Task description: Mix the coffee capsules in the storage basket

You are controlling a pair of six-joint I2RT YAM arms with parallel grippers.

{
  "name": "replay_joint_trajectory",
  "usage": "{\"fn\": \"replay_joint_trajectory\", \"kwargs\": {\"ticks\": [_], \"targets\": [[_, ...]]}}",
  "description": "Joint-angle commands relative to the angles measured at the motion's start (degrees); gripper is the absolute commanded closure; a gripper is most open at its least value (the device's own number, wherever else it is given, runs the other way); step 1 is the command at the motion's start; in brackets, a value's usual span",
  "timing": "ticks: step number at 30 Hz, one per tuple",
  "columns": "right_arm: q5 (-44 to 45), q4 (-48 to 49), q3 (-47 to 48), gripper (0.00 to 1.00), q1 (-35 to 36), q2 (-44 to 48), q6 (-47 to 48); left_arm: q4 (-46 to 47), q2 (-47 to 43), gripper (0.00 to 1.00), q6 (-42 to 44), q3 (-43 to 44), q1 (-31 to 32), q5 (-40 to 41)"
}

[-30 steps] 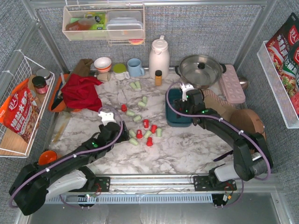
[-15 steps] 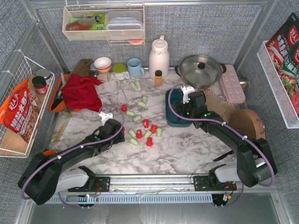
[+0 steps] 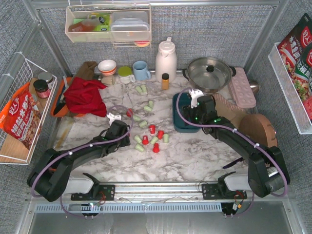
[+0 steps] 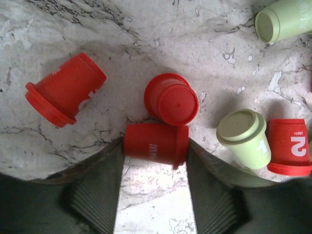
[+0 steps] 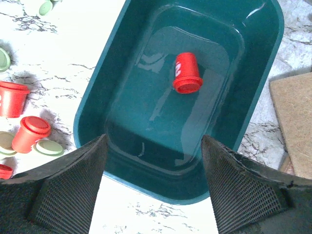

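Red and pale green coffee capsules (image 3: 152, 129) lie scattered on the marble in the middle of the table. My left gripper (image 4: 155, 146) is down among them, closing on a red capsule (image 4: 156, 142) that lies sideways between its fingertips. Two more red capsules (image 4: 171, 99) and a green one (image 4: 242, 137) lie just beyond it. The dark teal storage basket (image 3: 181, 122) stands to the right of the scatter. My right gripper (image 5: 153, 141) hangs open over the basket's near end (image 5: 85, 122). One red capsule (image 5: 187, 73) lies inside the basket.
Behind the capsules stand an amber bottle (image 3: 165, 81), a white thermos (image 3: 165, 59), a blue mug (image 3: 141, 70) and a lidded pot (image 3: 209, 72). A red cloth (image 3: 85, 95) lies at the left. A pink tray (image 3: 242, 87) and a brown board (image 3: 229, 109) sit right of the basket.
My left arm has reached forward and down to the capsules, and its jaws have narrowed around a red one. The right gripper has hardly moved.
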State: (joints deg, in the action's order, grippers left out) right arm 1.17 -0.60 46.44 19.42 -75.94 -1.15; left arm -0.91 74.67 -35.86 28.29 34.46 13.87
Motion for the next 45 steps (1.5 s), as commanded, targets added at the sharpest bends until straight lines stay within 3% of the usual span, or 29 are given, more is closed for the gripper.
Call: {"fn": "replay_joint_trajectory", "kwargs": {"ticks": [1, 5, 13, 19, 23, 27, 32, 38, 45], "targets": [[-1.12, 0.48, 0.62, 0.19, -0.08, 0.01, 0.03, 0.52, 0.68, 0.47, 0.73, 0.36, -0.18, -1.6], [-1.46, -0.47, 1.02, 0.2, -0.08, 0.38, 0.18, 0.2, -0.21, 0.61, 3.47, 1.59, -0.18, -5.69], [-5.2, -2.78, 2.39, 0.2, -0.06, 1.9, -1.05, 0.36, -13.23, 0.6, 12.34, 1.11, 0.22, -16.37], [-9.26, -13.4, 9.08, 0.2, 0.0, 2.44, -7.19, 20.75, -30.38, 0.66, 21.85, -9.15, 3.81, -23.27], [-13.6, -16.7, 10.25, 0.23, 0.62, 3.72, -9.65, 36.27, -36.31, 0.65, 31.06, -15.31, 6.24, -26.43], [-15.67, -15.93, 10.25, 0.27, 3.1, 5.79, -13.13, 38.41, -32.63, 0.65, 42.03, -12.69, 7.21, -30.26], [-15.76, -11.12, 10.24, 0.32, 8.69, 6.79, -17.28, 39.67, -18.57, 0.65, 52.44, -5.01, 7.2, -36.33], [-15.68, -0.99, 9.12, 0.33, 14.33, 7.11, -21.75, 41.1, -5.82, 0.65, 58.96, 2.28, 7.2, -42.06], [-14.46, -0.51, 12.09, 0.35, 17.62, 2.63, -21.55, 49.06, -2.66, 0.66, 57.27, 0.51, 7.36, -45.41]]}}
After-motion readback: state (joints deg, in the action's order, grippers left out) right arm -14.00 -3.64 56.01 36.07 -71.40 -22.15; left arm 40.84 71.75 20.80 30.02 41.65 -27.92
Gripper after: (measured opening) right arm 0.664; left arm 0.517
